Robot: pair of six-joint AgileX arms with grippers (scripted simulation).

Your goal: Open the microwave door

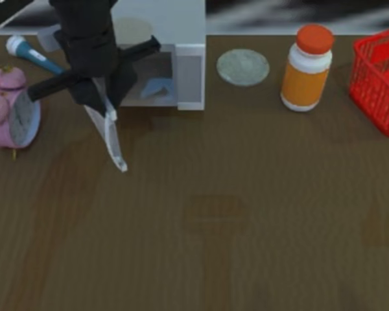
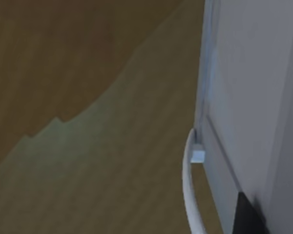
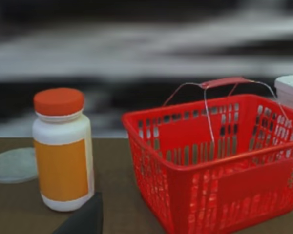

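Observation:
The microwave [image 1: 175, 19] stands at the back left of the table, its grey control strip [image 1: 190, 74] facing the front. The microwave door [image 1: 113, 139] is swung wide out toward the table's front, hinged on the left, and shows edge-on as a thin white panel. The cavity is exposed, with a small blue thing [image 1: 157, 87] inside. My left gripper [image 1: 100, 97] hangs over the door's upper edge, shut on it. In the left wrist view the door panel [image 2: 249, 97] and its curved white handle [image 2: 188, 195] fill the side, with one dark fingertip [image 2: 248, 217] against the panel.
A pink clock [image 1: 10, 107] and a blue microphone [image 1: 29, 53] sit left of the microwave. To its right are a grey disc [image 1: 242, 67], an orange-capped bottle [image 1: 306, 68] and a red basket [image 1: 379, 78]. My right gripper [image 3: 85, 220], outside the top view, faces the bottle [image 3: 63, 151] and basket [image 3: 219, 161].

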